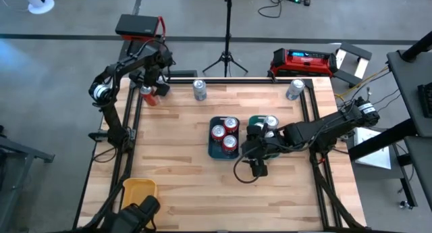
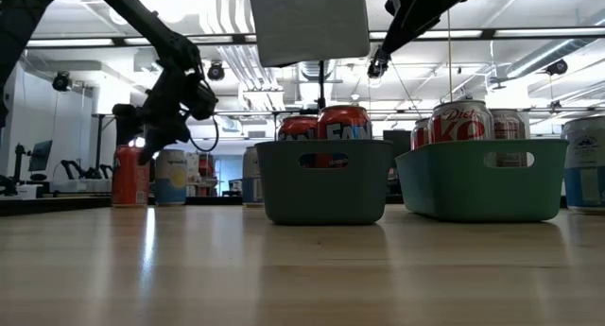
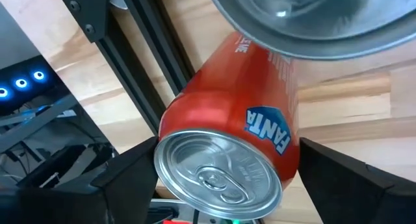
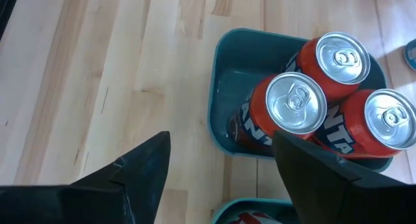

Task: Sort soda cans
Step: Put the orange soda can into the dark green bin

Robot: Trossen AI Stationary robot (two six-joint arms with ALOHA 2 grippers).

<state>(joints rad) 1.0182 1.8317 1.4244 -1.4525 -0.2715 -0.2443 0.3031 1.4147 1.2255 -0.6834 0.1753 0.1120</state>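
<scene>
A red Fanta can stands on the table at the far left corner, next to a pale can. My left gripper hovers open just above it, one finger on each side in the wrist view. Three red cans stand in a dark teal tray mid-table. Beside it a green tray holds silver-and-red cans. My right gripper hangs open above the table near the teal tray, with nothing between its fingers.
Two silver cans stand along the far edge. A yellow tray sits at the near left corner. The dark frame rails run along the table's sides. Bare wood lies across the near half.
</scene>
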